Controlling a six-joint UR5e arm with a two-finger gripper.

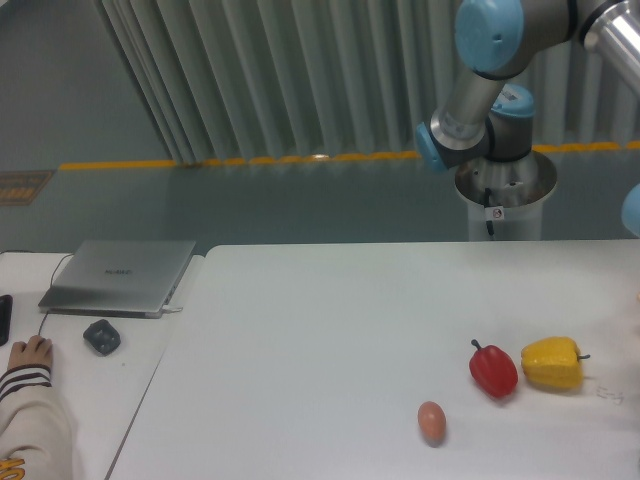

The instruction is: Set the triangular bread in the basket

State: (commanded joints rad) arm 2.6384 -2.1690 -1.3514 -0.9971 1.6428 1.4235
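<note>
The triangular bread and the basket are out of view. My gripper is out of view too, past the right edge; only the arm's upper joints (490, 120) and its base (505, 190) show behind the table. On the white table (330, 330) lie a red bell pepper (493, 369), a glossy yellow bell pepper (552, 363) and a small pinkish-brown egg (431, 422).
A closed laptop (120, 276) and a grey mouse (101, 336) sit on the side table at left. A person's hand and striped sleeve (28, 385) rest at the bottom left corner.
</note>
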